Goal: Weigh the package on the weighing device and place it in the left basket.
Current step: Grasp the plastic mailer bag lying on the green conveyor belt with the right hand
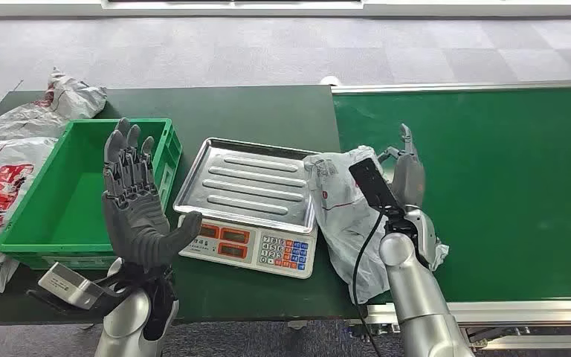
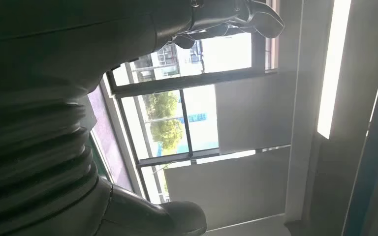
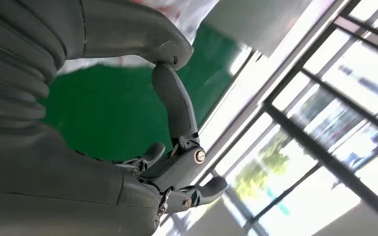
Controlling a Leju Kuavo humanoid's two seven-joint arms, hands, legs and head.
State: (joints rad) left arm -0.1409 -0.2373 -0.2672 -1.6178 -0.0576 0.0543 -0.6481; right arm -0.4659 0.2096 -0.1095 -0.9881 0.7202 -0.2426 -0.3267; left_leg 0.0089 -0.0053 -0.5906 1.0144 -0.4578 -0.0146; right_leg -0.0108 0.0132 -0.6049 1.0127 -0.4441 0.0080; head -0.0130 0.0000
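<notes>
Package lies beside the scale, under the raised right hand; not grasped.

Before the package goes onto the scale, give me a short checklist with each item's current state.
1. Scale tray bare: ok.
2. Right hand at the package: ok, it hovers open above the package's right side at the belt's edge.
3. Firm grip on the package: not yet; the hand is not touching it.
4. Left hand free: ok, raised, fingers apart, holding nothing.
5. Left basket ready: ok, nothing seen inside.
6. Scale display readable: cannot tell, digits too small.
</notes>
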